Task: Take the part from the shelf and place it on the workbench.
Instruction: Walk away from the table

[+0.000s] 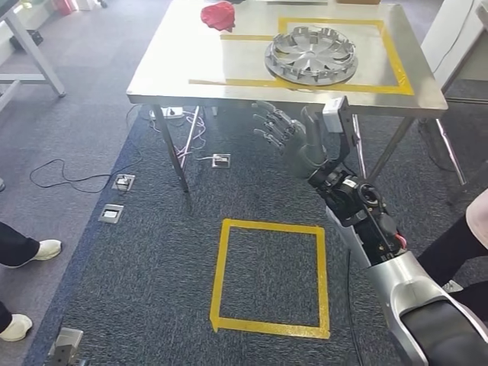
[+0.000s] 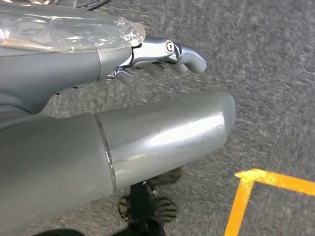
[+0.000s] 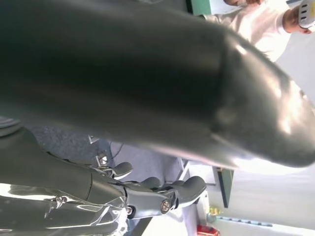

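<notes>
The part, a silver wheel cover (image 1: 310, 55), lies flat on the steel workbench (image 1: 190, 72), inside a yellow tape rectangle at its right side. My right hand (image 1: 284, 133) hangs in front of the bench's near edge, just below the cover, with its fingers spread and nothing in it. The right wrist view shows its fingers (image 3: 159, 194) extended and apart from the thumb. My left hand (image 2: 148, 98) hangs over the grey carpet with its fingers (image 2: 174, 51) stretched out and holding nothing.
A red cloth (image 1: 219, 15) lies at the bench's far side. A yellow tape square (image 1: 271, 278) marks the carpet in front of the bench. Cables and floor sockets (image 1: 123, 181) lie at the left. A person's shoes (image 1: 46, 249) are at left, and another person's leg (image 1: 460, 244) at right.
</notes>
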